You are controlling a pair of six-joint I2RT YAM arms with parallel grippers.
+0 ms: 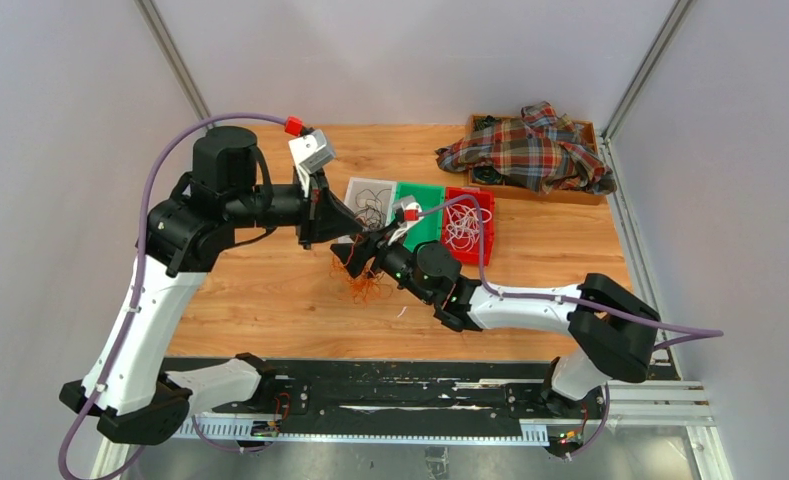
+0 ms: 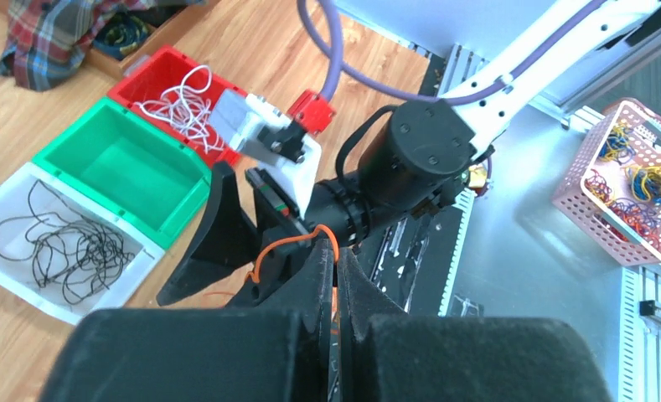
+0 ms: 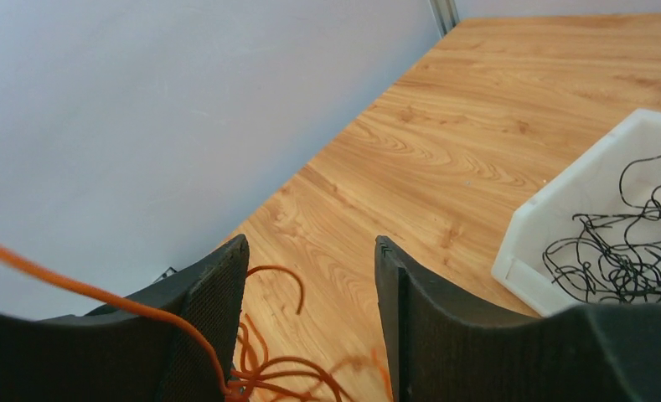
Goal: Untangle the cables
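Observation:
A tangle of orange cables [image 1: 360,285] hangs above the wooden table in front of the bins. My left gripper [image 1: 332,228] is shut on one orange cable [image 2: 286,244], which loops out from the closed fingertips [image 2: 337,254]. My right gripper [image 1: 355,262] is open just above the tangle. In the right wrist view its jaws [image 3: 310,243] stand wide apart over the orange cables [image 3: 268,364], and one orange strand [image 3: 75,289] runs across its left finger. Black cables [image 3: 620,251] lie in the white bin [image 1: 368,188]. White cables [image 1: 462,228] lie in the red bin [image 1: 486,215].
A green bin [image 1: 425,198] stands between the white and red bins. A plaid cloth [image 1: 530,145] lies over a wooden box at the back right. A pink basket [image 2: 624,180] of coloured cables shows beyond the table edge. Walls close in on both sides.

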